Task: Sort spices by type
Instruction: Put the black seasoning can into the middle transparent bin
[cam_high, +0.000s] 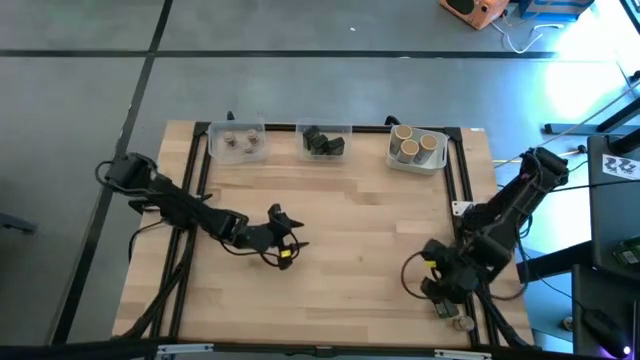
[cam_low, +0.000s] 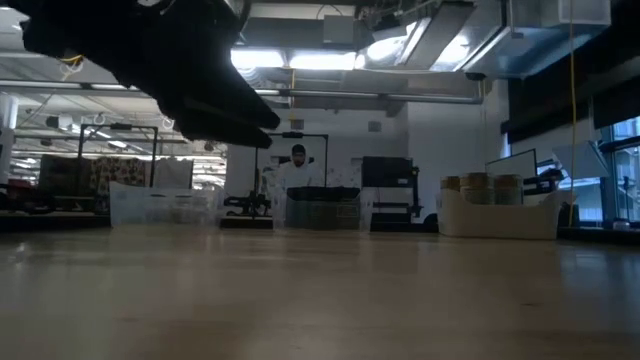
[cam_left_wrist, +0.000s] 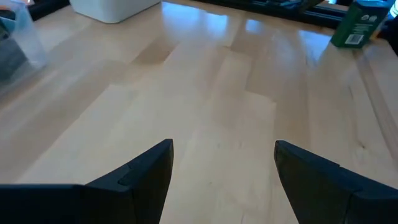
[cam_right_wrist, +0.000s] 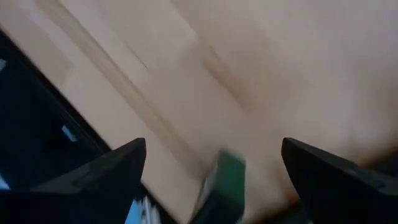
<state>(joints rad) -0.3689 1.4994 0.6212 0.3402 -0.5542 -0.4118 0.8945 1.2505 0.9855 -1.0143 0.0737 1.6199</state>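
Pale wooden table (cam_high: 340, 240) on a grey floor, dark rails down both sides, workshop room with benches and ceiling lights beyond.

Along the far edge, three tubs in a row. Clear tub (cam_high: 238, 141) toward the left, holding the small brownish-pink round jars (cam_high: 241, 141). Clear tub (cam_high: 326, 140) in the middle, holding the dark grey blocks (cam_high: 323, 142). White tub (cam_high: 417, 150) toward the right, holding the tan cylinders (cam_high: 415, 146) with pale tops, standing upright — the same ones showing over the tub's rim in the low view (cam_low: 482, 184). All spices in the tubs sorted by kind, none loose on the middle of the table.

Left pincer (cam_high: 284, 236) above the table's middle-left, well short of the tubs — fingers (cam_left_wrist: 146, 180) part open, bare wood between them, nothing held. White tub's corner and a green box (cam_left_wrist: 359, 23) farther off in the left wrist view.

Right pincer (cam_high: 441, 283) well above the table at the near right corner, by the side rail — fingers (cam_right_wrist: 118, 169) apart, gripping nothing. Blurred green object (cam_right_wrist: 225, 177) lying between them on the wood, untouched as far as can be told.

Person standing far back in the room (cam_low: 297, 165), behind a dark stand.
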